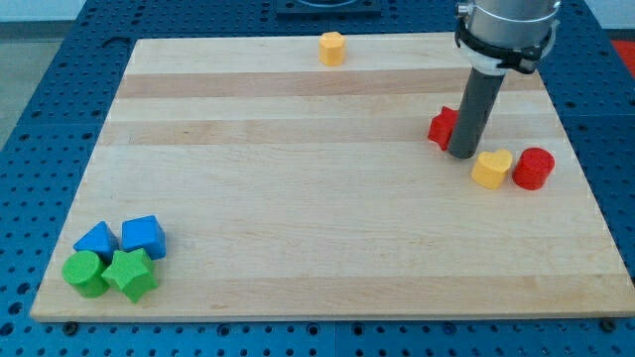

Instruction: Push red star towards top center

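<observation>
The red star (442, 127) lies at the view's right, upper half of the wooden board, partly hidden behind my rod. My tip (462, 155) rests on the board just right of and slightly below the star, touching or nearly touching it. A yellow heart block (491, 169) sits just right of and below the tip. A red cylinder (533, 168) sits right of the heart.
A yellow hexagonal block (331, 48) sits at the board's top centre edge. At the bottom left, clustered together, are a blue triangular block (96, 239), a blue cube-like block (143, 236), a green cylinder (84, 273) and a green star (130, 274).
</observation>
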You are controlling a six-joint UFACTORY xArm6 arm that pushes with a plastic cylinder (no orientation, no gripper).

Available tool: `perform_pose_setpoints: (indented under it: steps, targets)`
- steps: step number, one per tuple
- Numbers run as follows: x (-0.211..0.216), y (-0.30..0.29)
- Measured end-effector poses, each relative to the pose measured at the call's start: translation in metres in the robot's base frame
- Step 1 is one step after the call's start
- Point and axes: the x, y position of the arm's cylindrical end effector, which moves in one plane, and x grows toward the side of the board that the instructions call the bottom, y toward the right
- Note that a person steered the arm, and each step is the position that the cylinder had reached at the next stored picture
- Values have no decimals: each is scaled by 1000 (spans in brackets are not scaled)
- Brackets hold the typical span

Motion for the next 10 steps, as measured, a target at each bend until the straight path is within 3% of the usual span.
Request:
perform_pose_setpoints:
  steps: [10]
  targets:
    - [-44, -1]
